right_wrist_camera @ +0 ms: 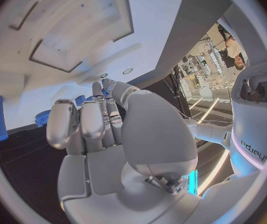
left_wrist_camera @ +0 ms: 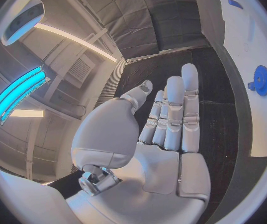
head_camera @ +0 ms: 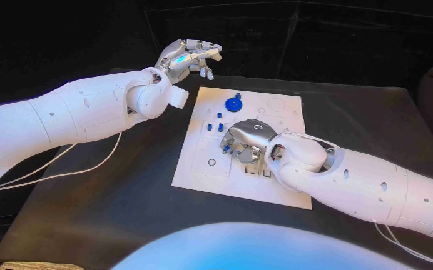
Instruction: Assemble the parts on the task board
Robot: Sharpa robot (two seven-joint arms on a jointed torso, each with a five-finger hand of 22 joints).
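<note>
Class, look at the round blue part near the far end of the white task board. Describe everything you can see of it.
The round blue part is a small disc, plastic by its look, with a toothed rim like a gear in the left wrist view and a small knob on its far edge. It lies flat on the task board, towards its far end, beside engraved circles. Neither hand touches it: the right hand works nearer the middle, and the left hand hovers off the board.

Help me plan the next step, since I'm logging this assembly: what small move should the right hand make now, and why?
Probably close the fingers on the small blue part beneath it. The right hand hangs curled over the task board, and a blue piece shows at its fingertips, though whether it is already pinched is unclear. The left hand is raised off the board, holding nothing, and the blue gear lies untouched.
</note>
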